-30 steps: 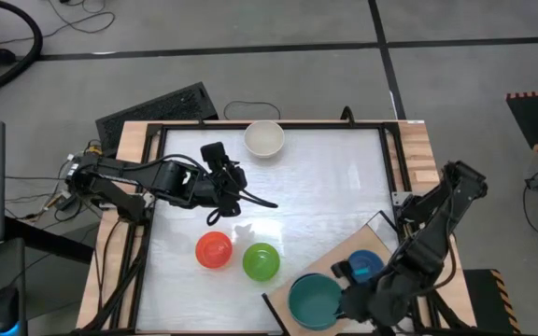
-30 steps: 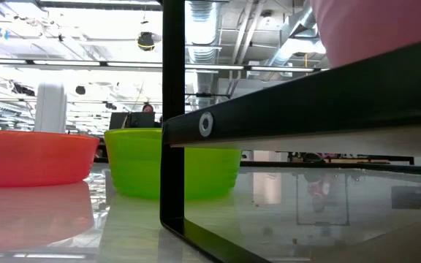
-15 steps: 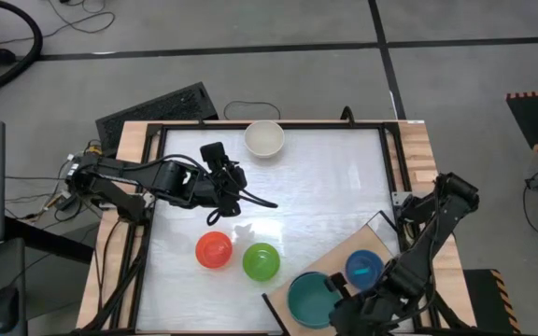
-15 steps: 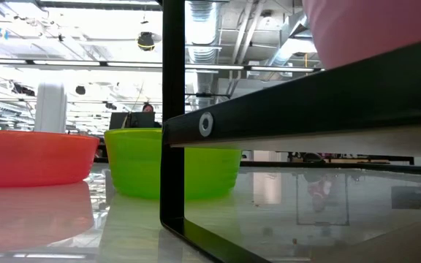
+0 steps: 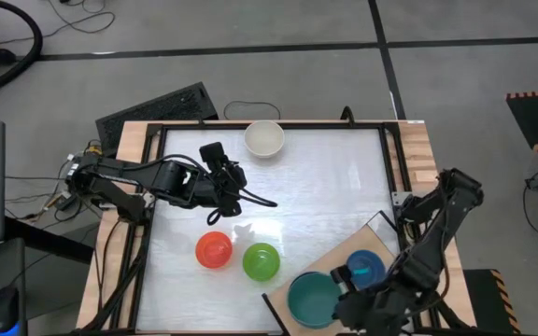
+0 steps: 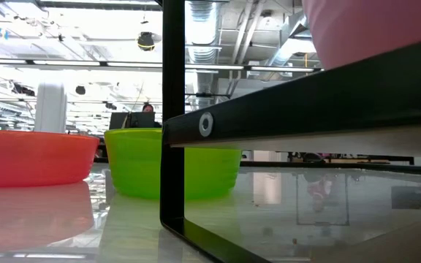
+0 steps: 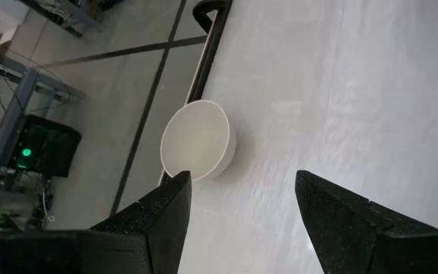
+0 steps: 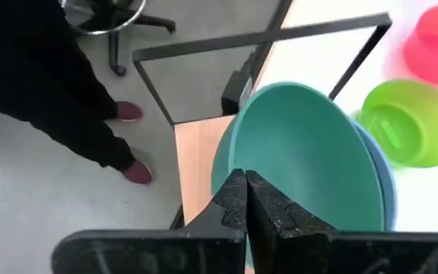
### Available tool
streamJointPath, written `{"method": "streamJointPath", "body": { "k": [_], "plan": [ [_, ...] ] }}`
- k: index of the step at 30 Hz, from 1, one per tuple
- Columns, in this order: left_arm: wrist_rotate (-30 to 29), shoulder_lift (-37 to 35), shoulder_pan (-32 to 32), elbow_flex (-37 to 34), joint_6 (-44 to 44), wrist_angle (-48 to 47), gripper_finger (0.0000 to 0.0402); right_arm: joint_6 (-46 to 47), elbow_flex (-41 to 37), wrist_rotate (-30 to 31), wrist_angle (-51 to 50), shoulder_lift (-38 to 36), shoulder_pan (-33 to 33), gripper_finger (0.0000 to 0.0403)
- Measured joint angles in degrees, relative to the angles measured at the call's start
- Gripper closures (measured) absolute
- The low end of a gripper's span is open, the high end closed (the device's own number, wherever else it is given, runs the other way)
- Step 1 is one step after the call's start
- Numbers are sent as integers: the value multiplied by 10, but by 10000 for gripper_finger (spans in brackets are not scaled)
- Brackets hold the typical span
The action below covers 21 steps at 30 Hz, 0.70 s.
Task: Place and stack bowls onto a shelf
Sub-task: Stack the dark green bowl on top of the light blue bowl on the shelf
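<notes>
Over the shelf (image 5: 374, 232), the right gripper (image 8: 246, 199) hovers, fingers together.

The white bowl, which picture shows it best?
The left wrist view: the cream-white bowl fills the middle, beyond the open left gripper. The high view shows it small at the table's far edge. The low and right wrist views do not show it.

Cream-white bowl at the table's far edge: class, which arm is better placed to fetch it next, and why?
Left. Its open tool hovers close to the cream-white bowl and faces it, while the right tool is shut, down at the shelf.
</notes>
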Motion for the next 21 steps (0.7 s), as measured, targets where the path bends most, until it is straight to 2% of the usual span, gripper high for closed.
{"method": "streamJointPath", "body": {
  "k": [4, 8, 12, 17, 21],
  "plan": [
    [0, 0, 0, 0, -1, 0, 180, 7, 0, 0, -2, 29, 0, 370],
    [0, 0, 0, 0, -1, 0, 180, 7, 0, -1, -1, 47, -1, 374],
    [0, 0, 0, 0, 2, 0, 180, 6, 0, 0, -1, 48, 0, 382],
    [0, 0, 0, 0, 1, 0, 180, 12, -1, 3, -10, 48, 0, 370],
    [0, 0, 0, 0, -4, 0, 180, 47, -32, 17, 4, 48, 0, 370]
  ]
}}
